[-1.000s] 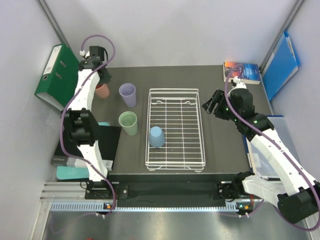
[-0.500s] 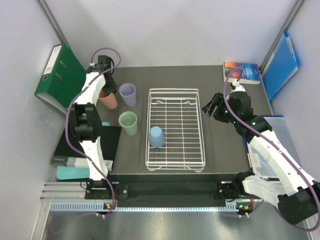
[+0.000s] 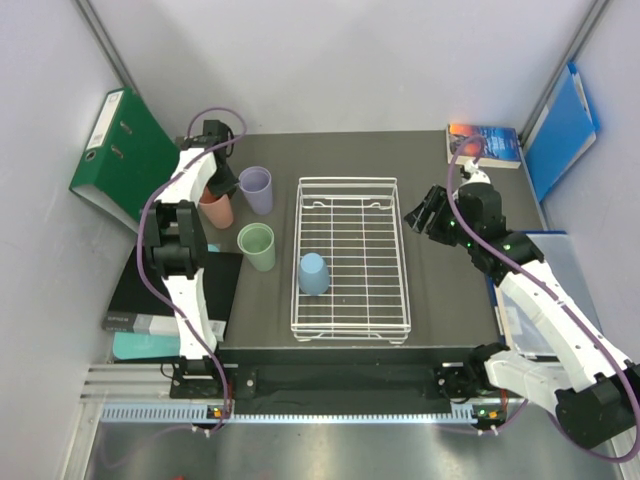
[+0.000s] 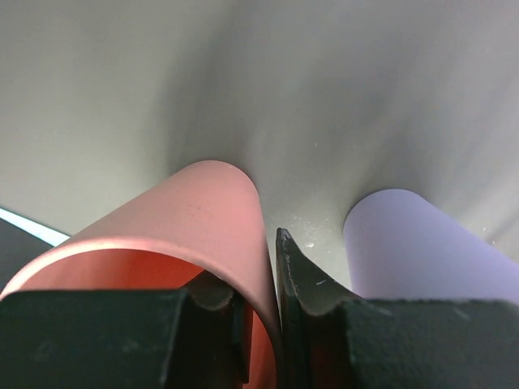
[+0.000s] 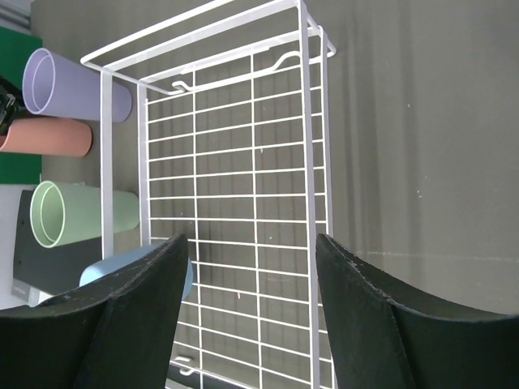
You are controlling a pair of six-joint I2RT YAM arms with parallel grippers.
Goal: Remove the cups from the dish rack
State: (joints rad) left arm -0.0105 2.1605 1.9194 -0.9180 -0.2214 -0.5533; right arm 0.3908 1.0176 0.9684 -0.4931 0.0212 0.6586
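The white wire dish rack stands mid-table and holds one light blue cup, upside down near its front left. It shows in the right wrist view too, with the blue cup. Left of the rack stand a lilac cup, a mint green cup and a salmon pink cup. My left gripper is shut on the salmon cup's wall, one finger inside and one outside, with the lilac cup beside it. My right gripper is open and empty just right of the rack. No clear glasses are in view.
A green binder leans at the back left. A black notebook lies at the front left. A book and a blue folder are at the back right. Walls enclose the table closely.
My left gripper has carried the salmon cup nearer and slightly right, next to the lilac cup. My right gripper shifted slightly and then stayed still.
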